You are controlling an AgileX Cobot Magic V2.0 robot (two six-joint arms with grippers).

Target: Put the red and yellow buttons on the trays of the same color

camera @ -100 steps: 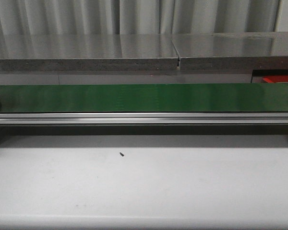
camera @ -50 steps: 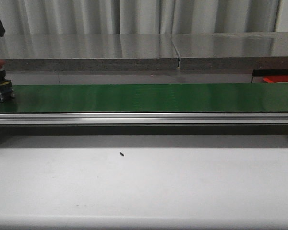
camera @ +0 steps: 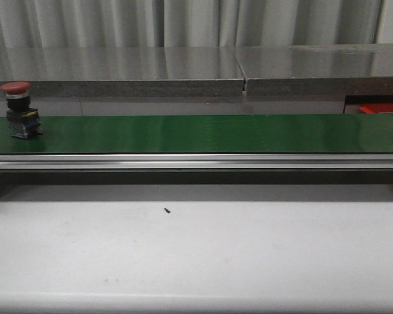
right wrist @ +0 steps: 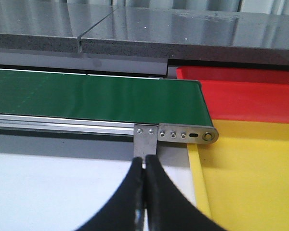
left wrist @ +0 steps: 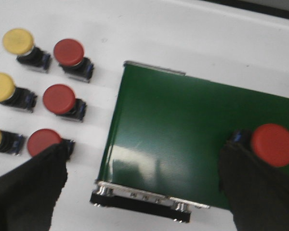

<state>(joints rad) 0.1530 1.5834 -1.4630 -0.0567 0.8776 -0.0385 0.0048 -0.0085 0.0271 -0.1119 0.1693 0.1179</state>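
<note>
A red button with a black base stands upright on the far left end of the green conveyor belt. In the left wrist view that same red button sits on the belt beside one finger of my left gripper, which is open and holds nothing. Three yellow buttons and three red buttons stand in rows on the white table beside the belt's end. My right gripper is shut and empty, in front of the belt's other end. The red tray and the yellow tray lie there.
A grey stone-topped counter runs behind the belt. The belt's aluminium rail faces the white table, which bears a small dark speck. A sliver of the red tray shows at the far right.
The red button has come into full view on the belt's left end and shifted right. The dark gripper part at the upper left has left the front view.
</note>
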